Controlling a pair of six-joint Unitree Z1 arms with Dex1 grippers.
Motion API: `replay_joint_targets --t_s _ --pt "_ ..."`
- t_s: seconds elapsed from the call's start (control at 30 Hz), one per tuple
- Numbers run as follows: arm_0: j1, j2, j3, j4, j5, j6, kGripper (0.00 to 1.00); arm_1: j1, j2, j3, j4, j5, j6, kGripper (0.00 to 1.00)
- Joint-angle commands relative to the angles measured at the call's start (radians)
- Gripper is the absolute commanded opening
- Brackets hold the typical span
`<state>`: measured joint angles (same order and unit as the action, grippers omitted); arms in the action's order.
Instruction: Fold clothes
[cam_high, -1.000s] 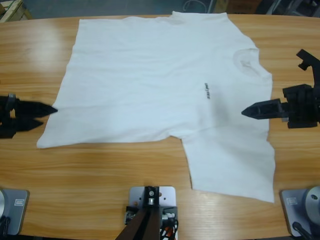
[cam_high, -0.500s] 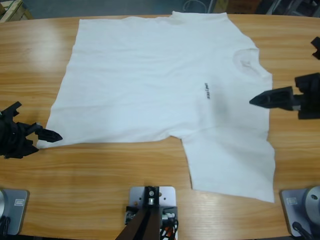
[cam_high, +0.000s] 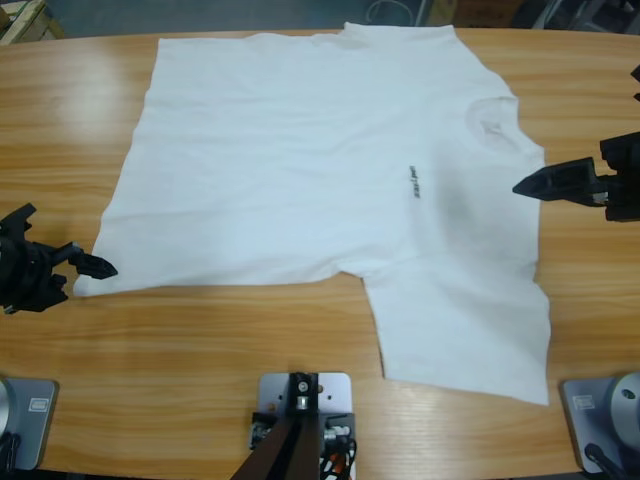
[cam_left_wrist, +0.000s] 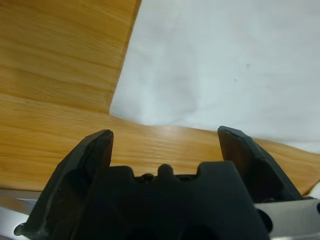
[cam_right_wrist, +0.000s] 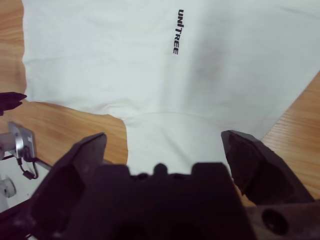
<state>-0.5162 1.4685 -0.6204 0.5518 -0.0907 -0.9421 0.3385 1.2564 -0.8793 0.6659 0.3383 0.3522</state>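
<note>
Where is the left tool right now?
High view: the left tool sits at the table's left edge, jaws open, beside the T-shirt's near hem corner.

Your white T-shirt (cam_high: 300, 180) lies flat, unfolded, across the table's far side. Neck points right; one sleeve reaches near-right.

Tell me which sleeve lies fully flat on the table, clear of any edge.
The sleeve nearest the camera, below the logo: it spreads fully on the wood. The far sleeve reaches the table's back edge.
</note>
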Motion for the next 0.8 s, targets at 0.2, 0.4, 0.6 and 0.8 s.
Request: replay_joint_targets --t_s 0.2,0.4,0.6,0.8 --pt "-0.016 0.171 -0.031 0.005 0.026 -0.018 0.721 -0.065 0.016 0.025 0.015 0.024 -0.045 0.941" --pt "-0.016 0.169 -0.047 0.005 0.029 -0.017 0.242 -0.071 0.017 0.025 0.015 0.024 -0.053 0.941" --pt "-0.016 0.154 -0.057 0.005 0.040 -0.009 0.000 -0.072 0.008 0.028 0.017 0.027 -0.055 0.940" --pt "-0.018 0.110 -0.059 0.003 0.040 0.005 0.000 -0.081 0.001 0.030 0.017 0.026 -0.055 0.853"
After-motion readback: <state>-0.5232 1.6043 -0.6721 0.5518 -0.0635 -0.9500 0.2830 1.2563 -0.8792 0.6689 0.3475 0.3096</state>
